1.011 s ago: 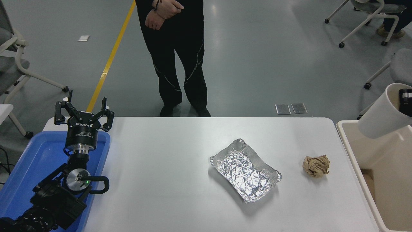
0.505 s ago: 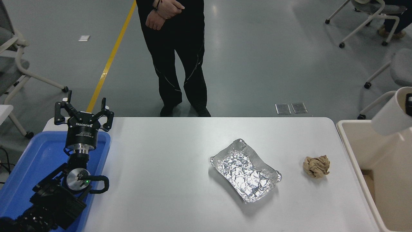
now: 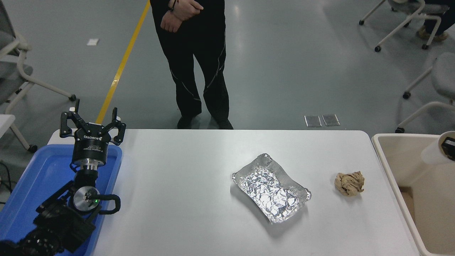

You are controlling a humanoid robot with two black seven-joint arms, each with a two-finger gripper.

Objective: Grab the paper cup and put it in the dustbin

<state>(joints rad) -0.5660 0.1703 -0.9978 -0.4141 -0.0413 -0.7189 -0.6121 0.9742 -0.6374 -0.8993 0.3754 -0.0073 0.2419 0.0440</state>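
Two loose items lie on your white table (image 3: 185,185): a crinkled silver foil tray (image 3: 271,187) right of centre, set at a slant, and a crumpled brown paper ball (image 3: 349,183) near the right edge, well apart from the tray.

Paper cup (image 3: 434,153): at the picture's right edge, tipped on its side in the air above the dustbin (image 3: 391,156), mouth turned right. Cup is blurred. A small dark piece of your right pincer (image 3: 448,147) shows at the cup's mouth; only that sliver is in view, but the pincer is clamped on the cup.

Dustbin: beige, tall-walled, standing just beside the table's right edge. Its near floor shows bare beige.

Left pincer (image 3: 93,122): parked above the table's far left corner, fingers spread wide, gripping nothing. Its arm runs down to the lower left over a shallow blue tray (image 3: 42,170) that sits at the table's left edge.

Far side: a person in black (image 3: 193,60) stands at the table's far edge, hands (image 3: 179,14) clasped in front. Wheeled chairs (image 3: 394,21) stand on the grey floor beyond.
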